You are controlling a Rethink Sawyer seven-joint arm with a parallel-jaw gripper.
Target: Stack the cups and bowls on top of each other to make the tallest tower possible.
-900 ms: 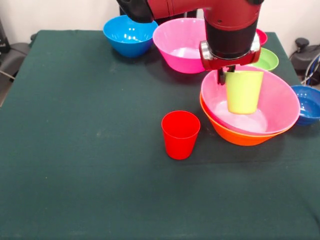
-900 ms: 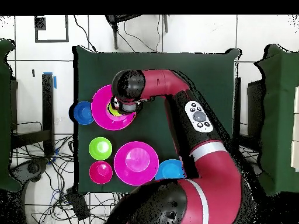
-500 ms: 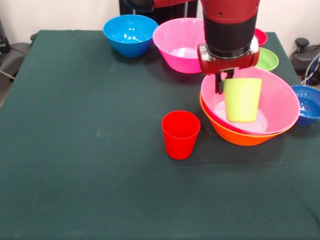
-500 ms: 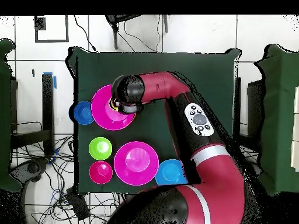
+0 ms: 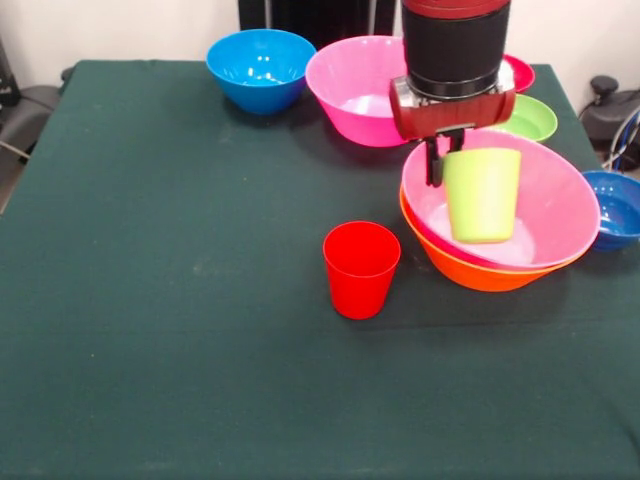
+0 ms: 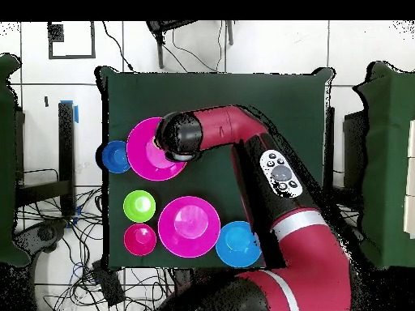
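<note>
I see my fingers [image 5: 447, 160] gripping the lime green cup [image 5: 482, 195] by its rim, inside the pink bowl [image 5: 560, 205] nested in the orange bowl [image 5: 470, 272].

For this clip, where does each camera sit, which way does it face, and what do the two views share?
Front view: across the table, facing the robot; shows the wrist and end effector holding the green cup inside the pink bowl.
Overhead view: above, looking straight down, base at bottom; shows most of the arm.
Shared: the pink bowl, blue bowl, table.
</note>
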